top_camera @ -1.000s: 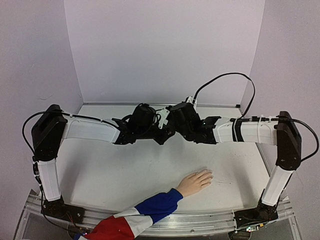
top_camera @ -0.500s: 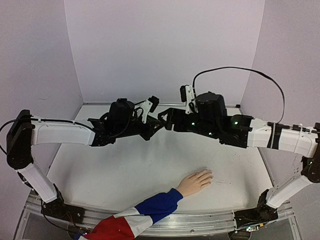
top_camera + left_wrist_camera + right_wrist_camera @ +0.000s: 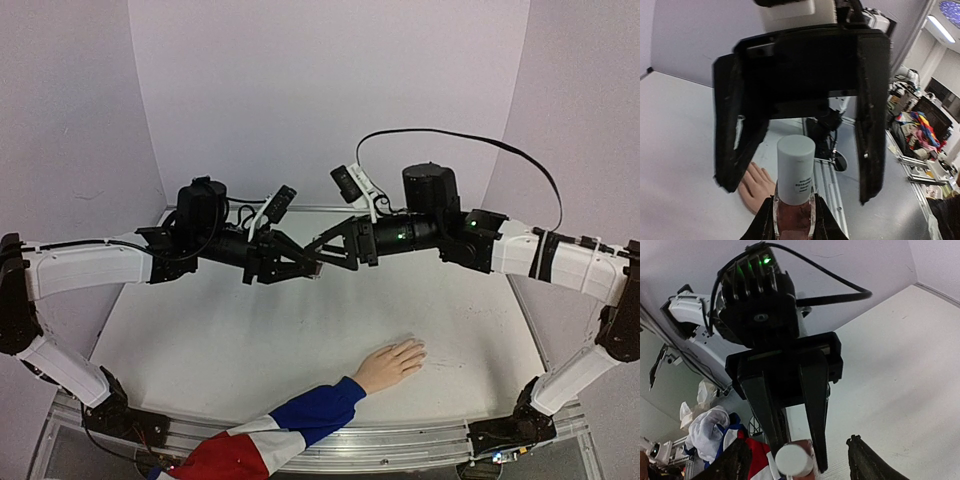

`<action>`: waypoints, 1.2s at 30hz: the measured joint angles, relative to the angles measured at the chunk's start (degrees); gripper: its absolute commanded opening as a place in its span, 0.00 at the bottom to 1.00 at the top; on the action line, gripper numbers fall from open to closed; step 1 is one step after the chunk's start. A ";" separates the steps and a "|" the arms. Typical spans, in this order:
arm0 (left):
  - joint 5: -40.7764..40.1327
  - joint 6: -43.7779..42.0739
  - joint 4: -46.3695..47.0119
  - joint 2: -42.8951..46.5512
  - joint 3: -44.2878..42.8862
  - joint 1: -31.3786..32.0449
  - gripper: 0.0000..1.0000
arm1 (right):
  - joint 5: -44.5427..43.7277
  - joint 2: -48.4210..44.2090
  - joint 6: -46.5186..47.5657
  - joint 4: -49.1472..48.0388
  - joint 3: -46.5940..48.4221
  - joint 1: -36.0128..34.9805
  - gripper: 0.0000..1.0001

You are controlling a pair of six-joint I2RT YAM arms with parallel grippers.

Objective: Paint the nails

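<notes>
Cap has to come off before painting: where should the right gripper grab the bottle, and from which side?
The white cap, on its round side wall, coming end-on along the bottle's axis. The left gripper is shut on the pinkish glass body, so only the cap sticks out free, pointing at the open right gripper.

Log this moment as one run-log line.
left gripper: shut on bottle, in air | right gripper: open, jaws either side of white cap | hand: flat on table | nails: no gripper near
</notes>
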State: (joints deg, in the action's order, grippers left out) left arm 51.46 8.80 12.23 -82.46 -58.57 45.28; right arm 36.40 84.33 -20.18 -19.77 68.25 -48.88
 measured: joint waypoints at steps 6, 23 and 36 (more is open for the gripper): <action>8.17 1.70 -0.02 0.00 0.00 0.15 0.00 | 7.89 3.06 0.20 -1.88 1.55 -0.02 0.43; -0.66 1.53 -0.42 0.26 1.05 0.48 0.00 | 8.76 4.79 -4.81 -10.82 -0.37 1.01 0.00; -35.04 -3.54 -3.67 -7.26 -2.56 3.52 0.00 | -43.41 9.60 -15.52 -5.95 0.68 -5.55 0.00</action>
State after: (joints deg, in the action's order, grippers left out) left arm 16.43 5.26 8.56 -89.71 -61.12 48.80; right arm -7.01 93.93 -35.70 -25.71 68.93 -54.43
